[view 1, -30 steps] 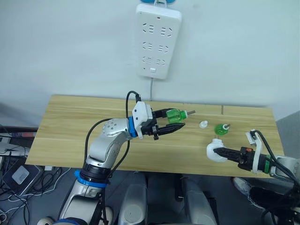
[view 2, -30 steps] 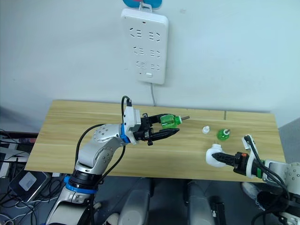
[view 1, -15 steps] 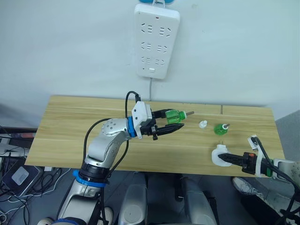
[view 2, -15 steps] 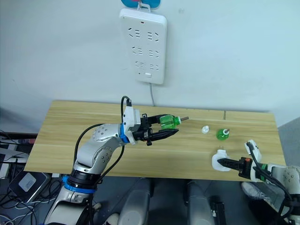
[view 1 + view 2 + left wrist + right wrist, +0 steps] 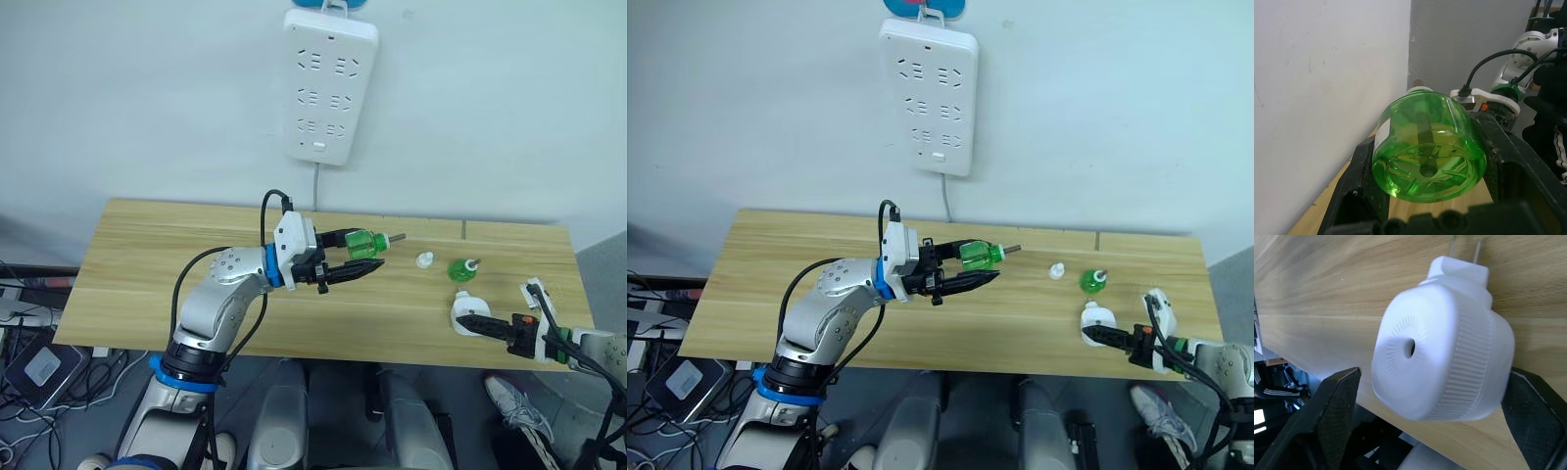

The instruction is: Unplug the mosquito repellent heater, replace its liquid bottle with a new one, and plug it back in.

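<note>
My left gripper [image 5: 366,257] hangs above the middle of the table, shut on a green liquid bottle [image 5: 363,242] that lies sideways with its wick pointing right; its round base faces the left wrist view [image 5: 1427,147]. The white mosquito repellent heater [image 5: 461,311] rests on the table near the front right edge, prongs visible [image 5: 1476,252]. My right gripper [image 5: 474,322] is open around the heater [image 5: 1449,357], and wood shows between one finger [image 5: 1334,406] and the heater's side. A second green bottle [image 5: 460,268] stands upright just behind the heater.
A small white cap [image 5: 424,259] lies left of the standing bottle. The white power strip [image 5: 330,83] hangs on the wall above the wooden table [image 5: 147,255], its cord dropping behind the table. The table's front edge runs close to the heater.
My right arm has lowered the heater onto the table near the front edge and is opening its gripper around it, below the standing bottle. The left gripper and its bottle have stayed put.
</note>
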`<action>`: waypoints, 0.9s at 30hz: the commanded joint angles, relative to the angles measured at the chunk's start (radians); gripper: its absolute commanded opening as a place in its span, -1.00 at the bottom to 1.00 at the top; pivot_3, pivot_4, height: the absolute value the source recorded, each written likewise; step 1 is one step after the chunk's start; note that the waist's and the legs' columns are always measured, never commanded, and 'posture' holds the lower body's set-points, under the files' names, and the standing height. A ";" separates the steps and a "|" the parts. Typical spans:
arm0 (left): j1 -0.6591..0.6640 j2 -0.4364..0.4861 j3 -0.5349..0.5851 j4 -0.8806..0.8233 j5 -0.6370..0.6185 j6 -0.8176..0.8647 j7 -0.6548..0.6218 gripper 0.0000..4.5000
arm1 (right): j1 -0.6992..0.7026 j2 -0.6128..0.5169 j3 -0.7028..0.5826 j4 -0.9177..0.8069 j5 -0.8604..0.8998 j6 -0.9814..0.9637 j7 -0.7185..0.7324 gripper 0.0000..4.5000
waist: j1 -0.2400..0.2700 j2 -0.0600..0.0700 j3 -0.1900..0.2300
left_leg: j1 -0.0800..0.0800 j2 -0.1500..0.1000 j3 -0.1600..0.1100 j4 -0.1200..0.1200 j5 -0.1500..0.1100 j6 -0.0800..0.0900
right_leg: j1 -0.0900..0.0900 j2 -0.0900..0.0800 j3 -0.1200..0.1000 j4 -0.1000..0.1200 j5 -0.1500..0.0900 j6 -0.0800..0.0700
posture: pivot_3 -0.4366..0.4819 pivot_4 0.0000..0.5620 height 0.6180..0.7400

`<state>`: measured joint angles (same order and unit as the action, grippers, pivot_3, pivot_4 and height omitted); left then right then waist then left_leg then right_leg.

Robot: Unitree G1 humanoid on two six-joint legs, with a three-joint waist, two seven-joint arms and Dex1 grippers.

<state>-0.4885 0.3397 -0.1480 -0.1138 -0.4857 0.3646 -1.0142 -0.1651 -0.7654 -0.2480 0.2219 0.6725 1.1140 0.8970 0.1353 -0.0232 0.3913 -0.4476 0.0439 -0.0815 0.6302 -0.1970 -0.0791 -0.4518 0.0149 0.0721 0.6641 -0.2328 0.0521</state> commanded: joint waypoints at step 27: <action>0.044 -0.044 -0.010 -0.047 0.001 -0.047 0.016 0.01 | -0.158 -0.092 -0.006 -0.598 -0.200 0.488 -0.417 0.99 | 0.006 0.000 0.000 | -0.001 0.000 0.000 0.000 0.000 0.000 | -0.001 0.000 0.000 -0.001 0.000 0.000 | 0.60 0.39 1.00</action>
<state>-0.4437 0.3054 -0.1507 -0.1150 -0.4806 0.3340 -1.0034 -0.3207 -0.8552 -0.2323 -0.3505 0.4904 1.5536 0.5249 0.1414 -0.0229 0.3911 -0.4501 0.0436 -0.0823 0.6298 -0.1969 -0.0793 -0.4533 0.0144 0.0714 0.6624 -0.2328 0.0522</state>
